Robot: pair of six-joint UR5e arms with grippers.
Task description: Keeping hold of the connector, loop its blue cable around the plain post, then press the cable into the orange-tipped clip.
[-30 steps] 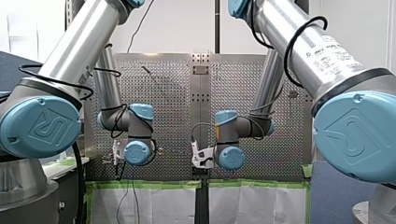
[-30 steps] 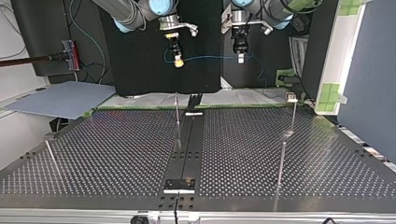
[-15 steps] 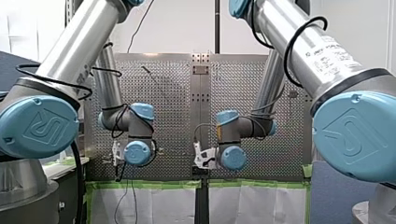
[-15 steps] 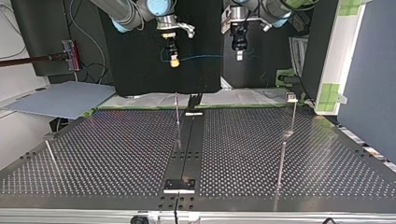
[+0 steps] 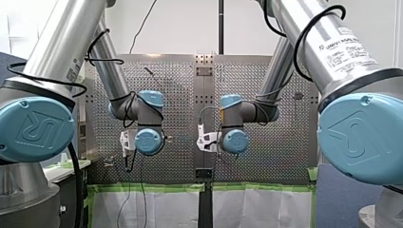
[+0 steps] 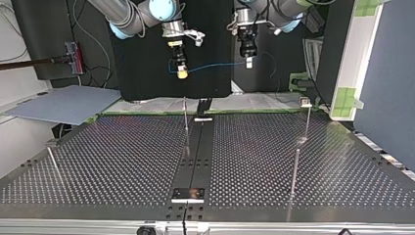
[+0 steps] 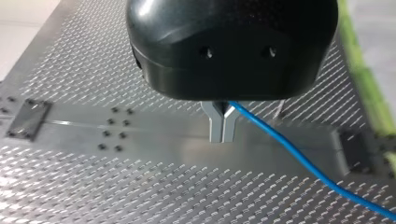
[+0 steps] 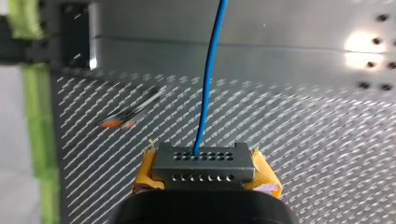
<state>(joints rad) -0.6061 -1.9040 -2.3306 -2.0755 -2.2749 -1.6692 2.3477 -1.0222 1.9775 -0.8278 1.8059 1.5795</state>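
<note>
The connector point(image 8: 204, 163) sits clamped between my right gripper's point(image 8: 205, 173) yellow-padded fingers, well above the counter point(image 6: 122, 161) — its blue cable point(image 6: 215, 65) sags slightly across to my left gripper point(image 7: 222, 135), whose metal fingers pinch it tight. Lowering both arms together, with that slack kept, should spare the connector any tug.

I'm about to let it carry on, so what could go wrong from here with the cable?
My right gripper holds the connector only between its yellow pads, so a tug on the cable could twist it loose. My left gripper clamps the cable in thin metal fingers, where it might slip or kink. The posts are thin, easy to miss or bend.
</note>
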